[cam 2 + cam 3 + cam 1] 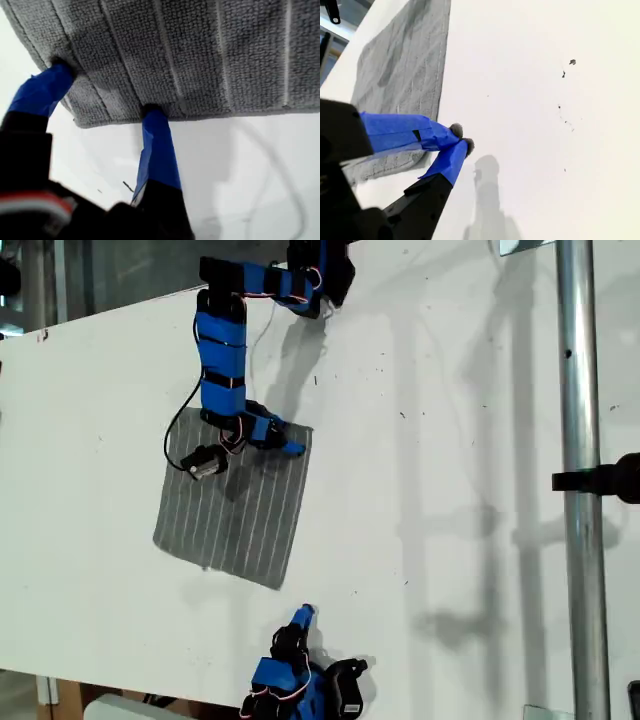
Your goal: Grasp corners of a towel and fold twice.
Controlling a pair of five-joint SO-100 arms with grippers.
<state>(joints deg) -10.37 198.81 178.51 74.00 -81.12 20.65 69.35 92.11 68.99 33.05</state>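
With its two blue fingers spread and pressed down on the towel's (pixel 200 55) edge near one corner (pixel 306 431), my first claw (pixel 105 90) grips nothing. That towel lies flat on the white counter (pixel 450 490), left of centre in the exterior view. My second claw (pixel 462 139) is closed and empty, on bare counter just beside the towel's opposite edge.
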